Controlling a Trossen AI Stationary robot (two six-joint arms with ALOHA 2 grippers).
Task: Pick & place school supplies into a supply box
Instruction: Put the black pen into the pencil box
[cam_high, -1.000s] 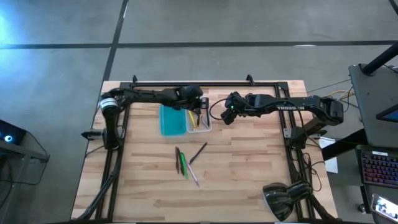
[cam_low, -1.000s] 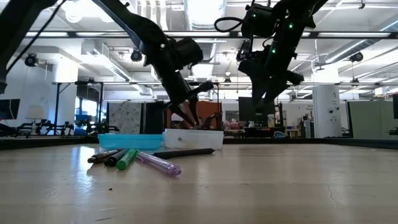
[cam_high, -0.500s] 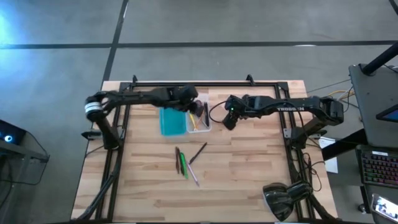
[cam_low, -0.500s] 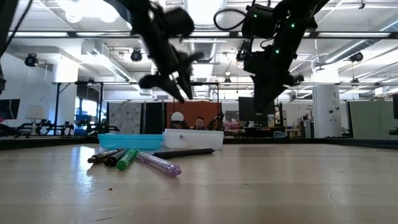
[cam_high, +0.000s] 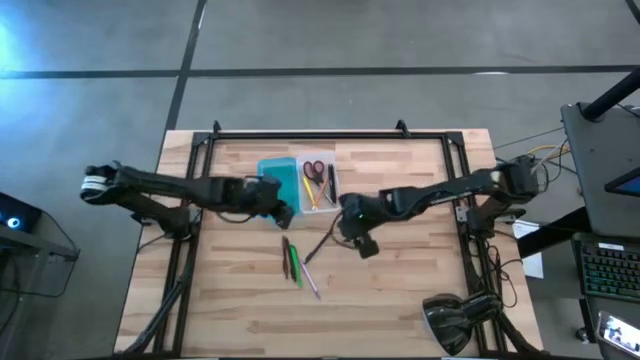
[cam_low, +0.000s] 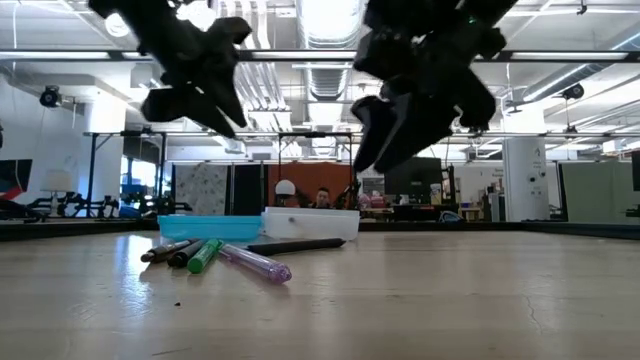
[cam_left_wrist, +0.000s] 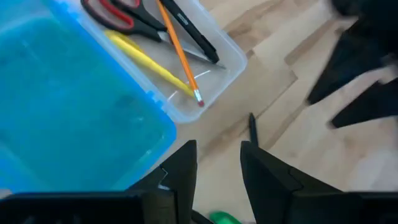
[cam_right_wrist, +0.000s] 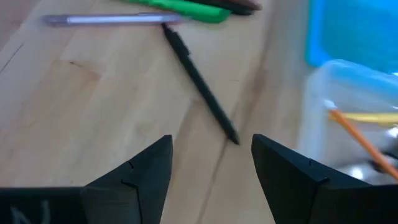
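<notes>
Left wrist view shows box contents: red-handled scissors (cam_left_wrist: 118, 11), yellow pencil (cam_left_wrist: 149, 64). Right gripper (cam_right_wrist: 211, 163) spread above black pen (cam_right_wrist: 200, 84); left gripper (cam_left_wrist: 217, 163) narrowly parted, empty.

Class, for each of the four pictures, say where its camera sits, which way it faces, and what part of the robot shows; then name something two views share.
High view: overhead, facing straight down; both arms, left pincer, right pincer, supply box.
Low view: table height, facing level across the table into the room; both arms hang from above.
Left wrist view: on the left arm, facing down past its own fingers at the red-handled scissors.
Right wrist view: on the right arm, facing down past its own fingers.
Shared: both wrist views show the black pen.
</notes>
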